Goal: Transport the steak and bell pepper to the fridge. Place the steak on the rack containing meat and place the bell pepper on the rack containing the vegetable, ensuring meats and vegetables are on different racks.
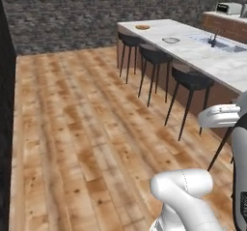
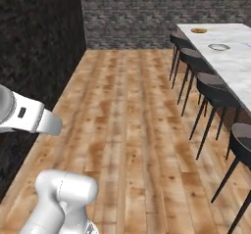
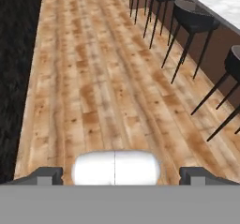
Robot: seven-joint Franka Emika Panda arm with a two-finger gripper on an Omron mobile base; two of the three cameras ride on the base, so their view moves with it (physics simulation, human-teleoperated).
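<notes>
The steak, the bell pepper and the fridge with its racks are out of view. My gripper is open: in the hand view its two dark fingertips stand far apart at the bottom, with nothing held between them. It points down and forward over a bare wooden floor. White links of my arm rise at the lower right of the left base view and the lower left of the right base view.
A marble island counter runs along the right with a row of black stools in front of it. On it are a sink, a small dish and a round brown item. A dark wall lines the left.
</notes>
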